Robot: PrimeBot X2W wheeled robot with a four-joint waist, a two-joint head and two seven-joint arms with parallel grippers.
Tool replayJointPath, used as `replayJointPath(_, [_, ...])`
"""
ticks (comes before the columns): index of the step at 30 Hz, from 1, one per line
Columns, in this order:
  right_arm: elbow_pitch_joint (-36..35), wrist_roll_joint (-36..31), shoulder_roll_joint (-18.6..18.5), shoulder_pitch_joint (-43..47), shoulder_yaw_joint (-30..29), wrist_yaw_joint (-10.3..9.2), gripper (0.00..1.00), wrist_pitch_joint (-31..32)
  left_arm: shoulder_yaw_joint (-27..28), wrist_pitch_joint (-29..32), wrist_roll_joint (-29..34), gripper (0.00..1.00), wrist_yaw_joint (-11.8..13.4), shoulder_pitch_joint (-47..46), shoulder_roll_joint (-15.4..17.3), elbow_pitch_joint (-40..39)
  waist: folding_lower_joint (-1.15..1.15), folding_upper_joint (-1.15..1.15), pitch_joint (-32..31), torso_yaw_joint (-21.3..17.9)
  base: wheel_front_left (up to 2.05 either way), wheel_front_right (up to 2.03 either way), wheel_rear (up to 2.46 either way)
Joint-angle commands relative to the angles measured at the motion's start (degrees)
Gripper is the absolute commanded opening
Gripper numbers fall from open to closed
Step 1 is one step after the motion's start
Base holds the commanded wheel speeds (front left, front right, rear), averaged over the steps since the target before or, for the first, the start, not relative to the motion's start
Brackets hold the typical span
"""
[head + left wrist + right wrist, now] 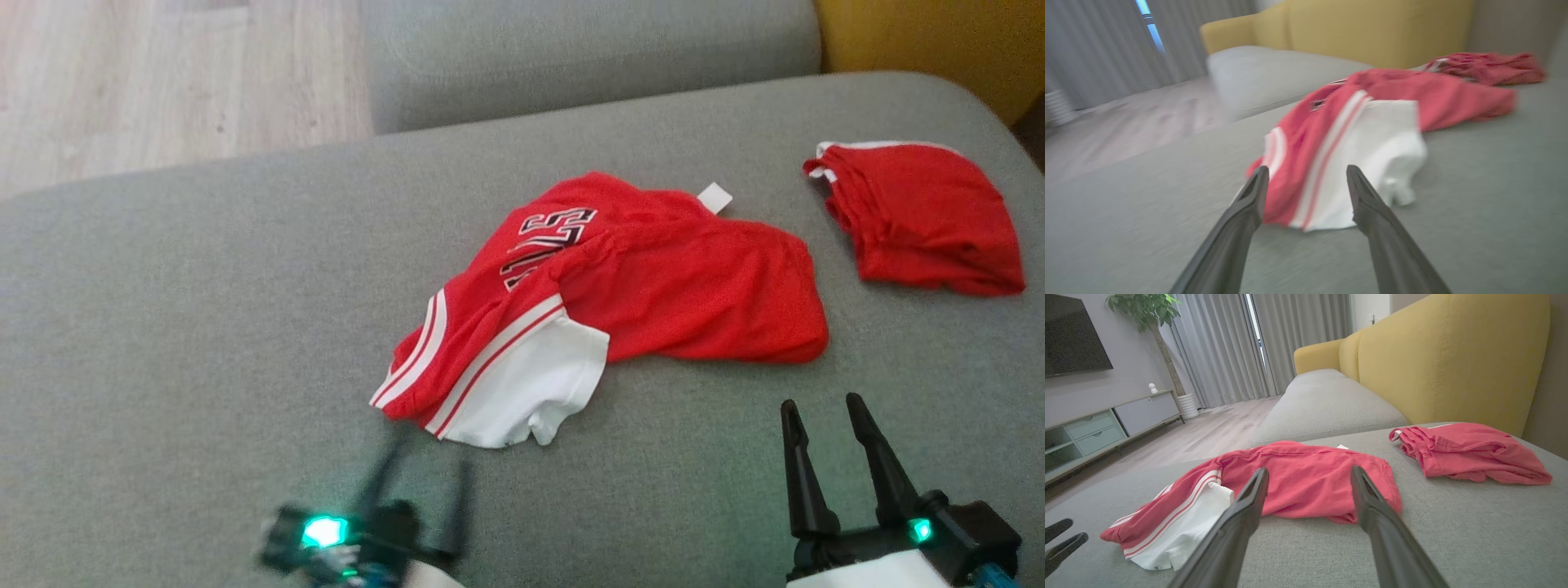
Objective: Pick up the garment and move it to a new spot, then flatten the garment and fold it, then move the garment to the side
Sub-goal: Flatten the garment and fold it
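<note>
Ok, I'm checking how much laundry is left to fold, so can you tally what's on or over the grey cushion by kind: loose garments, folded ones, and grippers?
crumpled red-and-white garment: 1
folded red garment: 1
open grippers: 2, the left gripper and the right gripper
Total: 4
</note>
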Motion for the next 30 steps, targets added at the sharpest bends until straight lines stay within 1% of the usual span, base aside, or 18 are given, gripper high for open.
replayJointPath(1, [-2.01,-0.64,-0.5,-1.81,1.17,-0.04,1.0,-0.21,-0.2,-0.54,1.59,1.0,-1.37,-3.14,-0.26,-2.4,0.0,0.0,1.02,-0.19,0.0,0.0,0.0])
replayJointPath(5, [-1.98,-1.18,-0.5,-2.8,1.51,-0.04,1.0,-0.21,-5.16,-0.54,5.13,1.0,-5.94,-5.17,-1.2,-2.44,0.0,0.0,2.37,-0.58,0.0,0.0,0.0])
replayJointPath(6, [-1.98,-1.18,-0.5,-2.8,1.51,-0.04,1.0,-0.21,-5.16,-0.54,5.13,1.0,-5.94,-5.17,-1.2,-2.44,0.0,0.0,2.37,-0.58,0.0,0.0,0.0])
replayJointPath(8, [-2.06,-1.34,-0.5,-3.38,1.61,-0.04,1.0,-0.21,-7.08,-0.54,5.52,1.0,-8.93,-6.42,-1.79,-1.57,0.0,0.0,3.0,-0.84,0.0,0.0,0.0])
replayJointPath(9, [-2.1,-1.42,-0.5,-3.64,1.62,-0.04,1.0,-0.21,-7.72,-0.54,5.93,1.0,-9.79,-7.21,-2.01,-0.91,0.0,0.0,3.26,-0.89,0.0,0.0,0.0])
replayJointPath(11, [-2.12,-1.63,-0.5,-4.18,1.77,-0.04,1.0,-0.21,-8.75,-0.54,6.39,1.0,-11.52,-8.79,-2.43,0.97,0.0,0.0,3.88,-1.14,0.0,0.0,0.0])
replayJointPath(15, [-2.17,-1.91,-0.5,-4.96,1.29,-0.04,1.0,-0.21,-8.72,-0.54,5.41,1.0,-14.11,-11.81,-3.25,7.0,0.0,0.0,5.03,-1.54,0.0,0.0,0.0])
replayJointPath(19, [-2.35,-2.09,-0.5,-5.7,0.37,-0.04,1.0,-0.21,-7.99,-0.54,4.67,1.0,-15.44,-15.4,-3.89,11.68,0.0,0.0,6.18,-1.74,0.0,0.0,0.0])
replayJointPath(22, [-2.36,-2.4,-0.5,-6.2,-0.27,-0.04,1.0,-0.21,-8.65,-0.54,5.07,1.0,-16.33,-17.44,-4.17,14.93,0.0,0.0,6.73,-1.76,0.0,0.0,0.0])
replayJointPath(30, [-2.39,-2.76,-0.5,-7.58,-0.56,-0.04,1.0,-0.21,-9.81,-0.54,3.24,1.0,-17.88,-20.22,-5.19,23.2,0.0,0.0,7.56,-2.21,0.0,0.0,0.0])
